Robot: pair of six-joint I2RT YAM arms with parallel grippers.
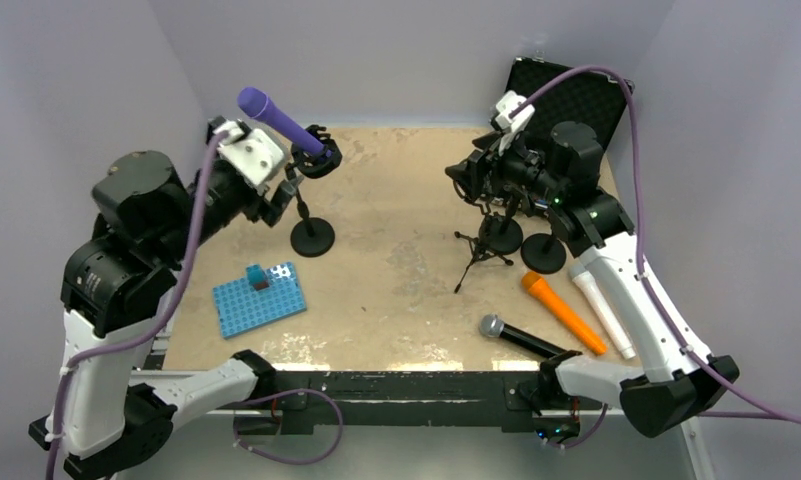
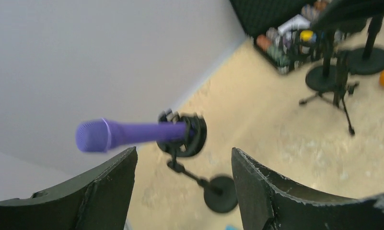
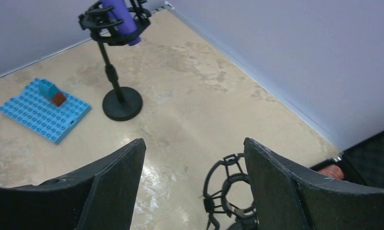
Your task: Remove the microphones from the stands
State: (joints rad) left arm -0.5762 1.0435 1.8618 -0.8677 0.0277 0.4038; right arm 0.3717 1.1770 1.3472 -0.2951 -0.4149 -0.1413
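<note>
Fingers of the left arm [image 2: 103,187] gaping, gripping nothing, hovering before the purple microphone [image 2: 127,134].
Sitting clipped in the shock-mount stand [image 2: 195,143], lying crosswise ahead of them; right fingers [image 3: 108,187] likewise gaping, farther off.

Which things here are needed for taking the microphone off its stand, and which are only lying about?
For the job: purple microphone, shock-mount stand, left end effector.

Just lying about: orange microphone, white microphone, black microphone, blue building plate, tripod stand, black case.
</note>
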